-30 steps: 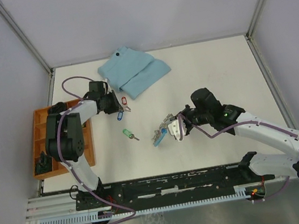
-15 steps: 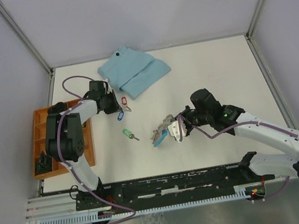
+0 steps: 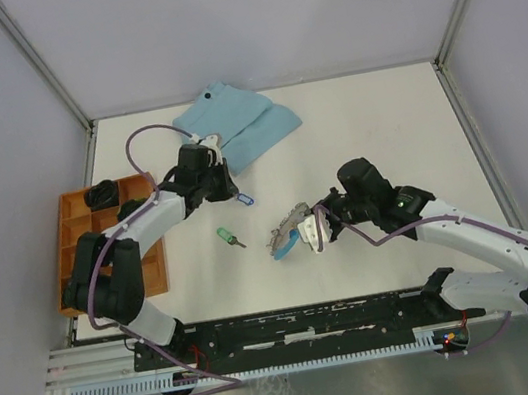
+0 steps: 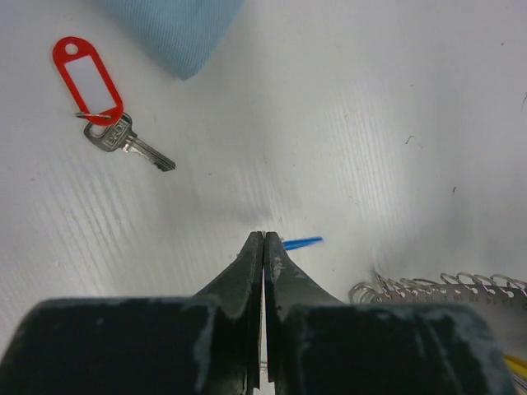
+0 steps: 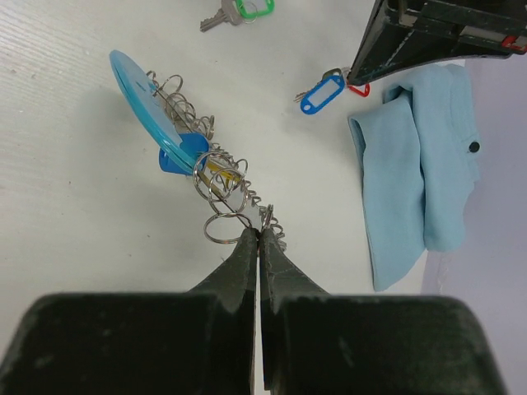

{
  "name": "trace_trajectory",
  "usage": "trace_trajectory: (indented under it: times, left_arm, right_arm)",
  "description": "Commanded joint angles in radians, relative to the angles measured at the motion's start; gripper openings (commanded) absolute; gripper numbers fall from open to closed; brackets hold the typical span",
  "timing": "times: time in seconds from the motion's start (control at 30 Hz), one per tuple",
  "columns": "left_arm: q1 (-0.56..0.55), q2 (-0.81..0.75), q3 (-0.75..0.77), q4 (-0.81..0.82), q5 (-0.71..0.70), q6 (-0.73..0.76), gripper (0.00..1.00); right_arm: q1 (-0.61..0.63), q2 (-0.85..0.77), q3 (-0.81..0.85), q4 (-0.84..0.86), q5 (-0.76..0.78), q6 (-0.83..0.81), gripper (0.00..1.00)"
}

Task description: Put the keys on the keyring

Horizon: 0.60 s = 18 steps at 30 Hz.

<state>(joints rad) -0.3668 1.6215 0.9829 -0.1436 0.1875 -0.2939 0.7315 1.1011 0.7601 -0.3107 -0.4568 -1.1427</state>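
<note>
My left gripper (image 3: 231,193) is shut on the blue-tagged key (image 5: 321,95), which hangs from its tips just above the table and shows edge-on in the left wrist view (image 4: 301,243). The red-tagged key (image 4: 92,78) lies on the table beyond it, near the cloth corner. The green-tagged key (image 3: 228,236) lies alone at mid-table. My right gripper (image 5: 259,232) is shut on a ring of the keyring (image 5: 212,174). The keyring's light-blue strap (image 5: 142,84) hangs at the far end, tilted over the table (image 3: 288,231).
The folded light-blue cloth (image 3: 237,126) lies at the back centre. An orange compartment tray (image 3: 78,251) stands at the left edge and holds small dark parts. Metal frame posts line the table's sides.
My left gripper has moved right from beside the red key towards the table's middle, carrying the blue key. My right gripper has kept its hold, and the keyring has shifted only slightly.
</note>
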Motion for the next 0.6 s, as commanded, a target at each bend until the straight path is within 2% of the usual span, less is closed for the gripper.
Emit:
trace_trajectory:
  times: [0.0, 0.27, 0.43, 0.57]
  left_arm:
    - [-0.012, -0.082, 0.032, -0.13, -0.116, -0.053, 0.03]
    - [-0.08, -0.163, -0.039, -0.291, -0.116, -0.193, 0.03]
    - [-0.112, -0.132, -0.061, -0.292, -0.093, -0.251, 0.03]
    - [-0.112, -0.051, -0.019, -0.292, -0.104, -0.255, 0.03]
  right_arm:
    - [0.004, -0.032, 0.01, 0.001, 0.015, -0.013, 0.01]
    - [0.007, -0.031, 0.013, -0.007, 0.016, -0.015, 0.01]
    - [0.009, -0.027, 0.013, -0.013, 0.019, -0.016, 0.01]
    - [0.009, -0.027, 0.013, -0.016, 0.02, -0.016, 0.01]
